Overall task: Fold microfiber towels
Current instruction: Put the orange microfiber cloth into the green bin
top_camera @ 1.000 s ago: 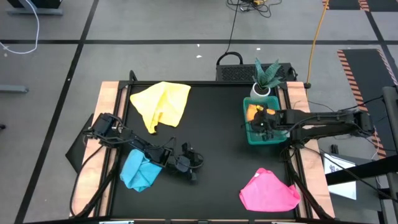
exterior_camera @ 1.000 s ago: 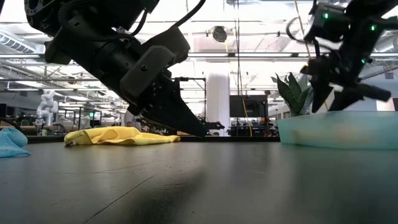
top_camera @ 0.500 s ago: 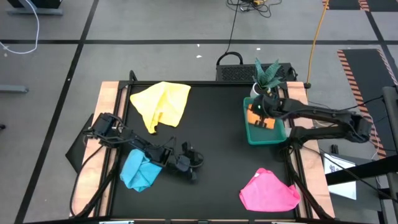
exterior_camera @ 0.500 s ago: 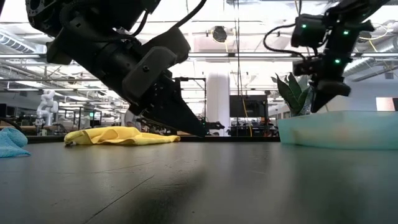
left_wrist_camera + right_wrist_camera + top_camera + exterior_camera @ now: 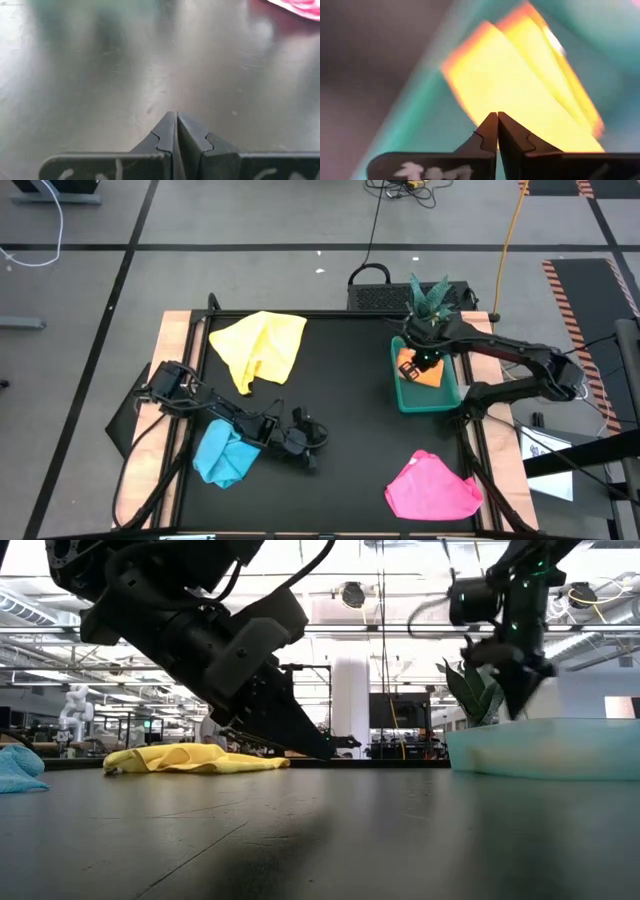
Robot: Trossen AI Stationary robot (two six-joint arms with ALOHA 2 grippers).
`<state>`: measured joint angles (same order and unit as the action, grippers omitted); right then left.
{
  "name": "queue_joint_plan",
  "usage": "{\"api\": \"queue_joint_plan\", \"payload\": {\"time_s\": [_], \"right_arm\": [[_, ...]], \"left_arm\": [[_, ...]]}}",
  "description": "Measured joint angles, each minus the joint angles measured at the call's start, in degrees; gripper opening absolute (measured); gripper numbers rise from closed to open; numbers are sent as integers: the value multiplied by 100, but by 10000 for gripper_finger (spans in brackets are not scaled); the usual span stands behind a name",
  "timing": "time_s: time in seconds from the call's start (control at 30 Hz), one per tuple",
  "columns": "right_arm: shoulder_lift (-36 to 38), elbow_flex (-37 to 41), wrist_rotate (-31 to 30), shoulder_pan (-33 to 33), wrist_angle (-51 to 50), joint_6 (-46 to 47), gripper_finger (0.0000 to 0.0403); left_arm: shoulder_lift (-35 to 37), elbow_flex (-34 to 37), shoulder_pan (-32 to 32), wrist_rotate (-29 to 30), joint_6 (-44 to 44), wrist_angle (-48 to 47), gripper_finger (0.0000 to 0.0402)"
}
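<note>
A folded orange towel (image 5: 428,374) lies in the green tray (image 5: 410,398) at the table's far right. My right gripper (image 5: 424,360) hangs shut just above it, pointing down, with nothing between its fingers (image 5: 497,117). A loose yellow towel (image 5: 262,345) lies crumpled at the far left, a light blue one (image 5: 225,455) at the near left and a pink one (image 5: 430,488) at the near right. My left gripper (image 5: 312,446) is shut and slants down low over the table, right of the blue towel.
A potted plant (image 5: 428,305) stands just beyond the tray's far end, close to my right gripper. A black box (image 5: 380,292) sits behind the table's far edge. The dark table (image 5: 340,390) between the towels is bare.
My right gripper has moved toward the table's far edge over the tray, risen a little, rolled about its own axis and shut from wide open. The folded orange towel has stayed in the tray.
</note>
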<state>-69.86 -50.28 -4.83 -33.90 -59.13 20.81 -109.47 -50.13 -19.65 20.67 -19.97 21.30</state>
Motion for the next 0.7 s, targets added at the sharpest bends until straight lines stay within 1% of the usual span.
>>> {"api": "queue_joint_plan", "payload": {"time_s": [0.1, 0.23, 0.33, 0.4, 0.47, 0.57, 0.7], "right_arm": [[-244, 22, -398, -89, -266, 400, 1], [-604, 264, -243, -141, 91, 560, 1], [-899, 461, -262, -146, 279, 654, 0], [-1069, 545, -403, -146, 355, 657, 0], [-1237, 578, -683, -144, 365, 611, 0], [-1427, 610, -1046, -144, 376, 151, 0], [-1535, 610, -1199, -130, 681, -1097, 0]], "left_arm": [[0, 0, -45, -3, 13, 1, 19], [0, 2, -41, -7, 16, 2, 19], [0, 0, -43, -7, 18, 7, 19], [0, 2, -47, -11, 18, 32, 19], [0, 2, -47, -13, 18, 53, 19], [0, 2, -45, -13, 31, 97, 19], [0, 2, -41, -13, 33, 132, 19]]}}
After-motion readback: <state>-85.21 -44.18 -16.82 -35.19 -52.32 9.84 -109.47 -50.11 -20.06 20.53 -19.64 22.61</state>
